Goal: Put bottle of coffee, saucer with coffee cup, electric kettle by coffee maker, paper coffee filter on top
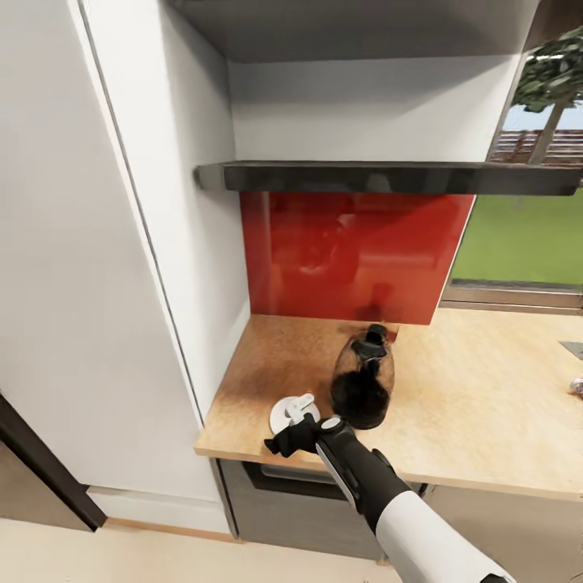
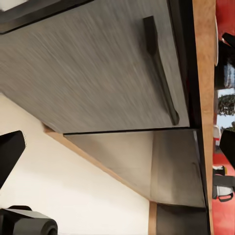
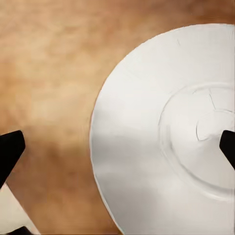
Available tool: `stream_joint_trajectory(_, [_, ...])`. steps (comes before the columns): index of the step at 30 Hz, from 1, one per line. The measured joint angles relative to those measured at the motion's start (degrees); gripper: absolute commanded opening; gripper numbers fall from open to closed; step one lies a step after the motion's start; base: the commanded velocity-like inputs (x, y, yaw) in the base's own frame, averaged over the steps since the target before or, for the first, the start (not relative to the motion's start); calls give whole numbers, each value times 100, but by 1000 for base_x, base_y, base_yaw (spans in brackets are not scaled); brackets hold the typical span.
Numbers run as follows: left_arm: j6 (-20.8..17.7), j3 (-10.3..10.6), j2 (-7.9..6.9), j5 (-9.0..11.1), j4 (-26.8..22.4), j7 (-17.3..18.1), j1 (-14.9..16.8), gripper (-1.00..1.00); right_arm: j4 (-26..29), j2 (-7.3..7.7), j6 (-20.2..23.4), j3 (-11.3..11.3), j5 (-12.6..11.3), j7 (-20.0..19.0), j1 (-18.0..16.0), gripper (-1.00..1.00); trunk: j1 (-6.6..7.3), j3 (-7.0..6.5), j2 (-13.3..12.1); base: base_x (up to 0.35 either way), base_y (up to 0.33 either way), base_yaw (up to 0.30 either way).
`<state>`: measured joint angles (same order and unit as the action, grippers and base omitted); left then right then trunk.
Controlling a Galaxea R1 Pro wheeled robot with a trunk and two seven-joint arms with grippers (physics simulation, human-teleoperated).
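You are hovering your right claw (image 1: 301, 421), spread wide and empty, over the saucer (image 1: 283, 413) lying on the surface (image 1: 486, 405) at the coffee maker's (image 1: 363, 380) eight o'clock. So the saucer seems about to be picked up; the cup, filter, kettle and coffee bottle are probably remaining. Your left claw (image 2: 117, 147), fingers apart, is facing the cabinet front (image 2: 98, 63).

The wooden countertop (image 1: 478, 405) carries a white saucer (image 1: 283, 413) near its front edge at the left, and a dark glass coffee maker (image 1: 363, 380) just right of it.
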<state>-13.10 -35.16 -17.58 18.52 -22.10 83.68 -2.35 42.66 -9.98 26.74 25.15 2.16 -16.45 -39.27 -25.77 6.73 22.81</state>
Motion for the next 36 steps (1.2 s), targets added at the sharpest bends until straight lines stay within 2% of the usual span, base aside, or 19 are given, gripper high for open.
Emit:
stream_joint_trajectory(31, [-18, -10, 0, -2, -3, -4, 0, 100, -4, -1, -3, -14, 17, -2, -1, 100, 3, 0, 2, -27, 19, 0])
stream_joint_trajectory(36, [4, -1, 11, -4, 0, -6, 1, 100, 211, -1, -24, -16, -11, -13, 4, 100, 2, 2, -1, -1, 1, 0])
